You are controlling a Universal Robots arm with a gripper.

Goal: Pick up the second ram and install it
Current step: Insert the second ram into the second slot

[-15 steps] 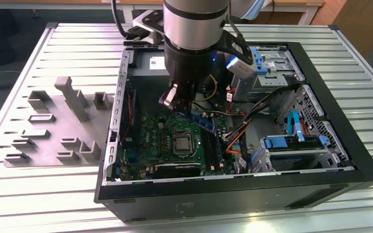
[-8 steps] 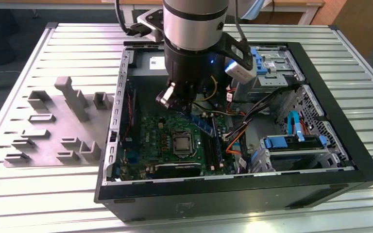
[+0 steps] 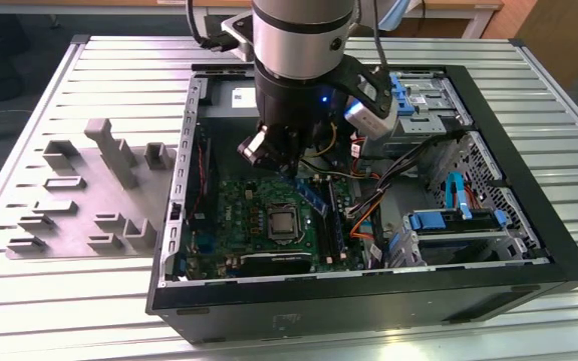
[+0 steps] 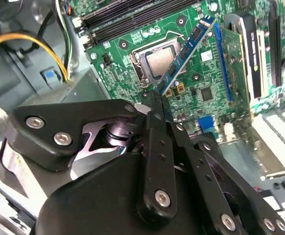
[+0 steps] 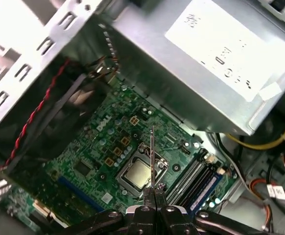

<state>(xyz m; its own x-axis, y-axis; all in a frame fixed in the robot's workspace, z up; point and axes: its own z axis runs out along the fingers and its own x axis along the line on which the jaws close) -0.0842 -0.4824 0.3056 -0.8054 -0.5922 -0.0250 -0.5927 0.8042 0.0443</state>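
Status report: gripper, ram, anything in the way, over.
Gripper shut on ram. Ram over CPU socket, above motherboard, not seated. Yellow cables off to the side.

1. The arm [image 3: 299, 30] is a thick round tube of brushed silver with a black ring round it.
2. Below the silver is a black wrist section [image 3: 294, 105] carrying a small blue light [image 3: 324, 98].
3. A pale silver-grey camera block [image 3: 369, 116] is fixed to the wrist on the exterior view's right, with a bluish gleam at its edge.
4. Black cables [image 3: 201, 26] run beside the tube on the exterior view's left.
5. The gripper [image 4: 154, 100] is matte black, built of flat linkage bars with rounded ends.
6. Silver screws [image 4: 162, 198] with hex sockets pin the bars, and a polished metal hub [image 4: 114, 133] shows between them.
7. Its fingers [image 4: 155, 122] narrow to slim black tips.
8. In the first wrist view the gripper [image 5: 152, 193] has bars fanning out to either side.
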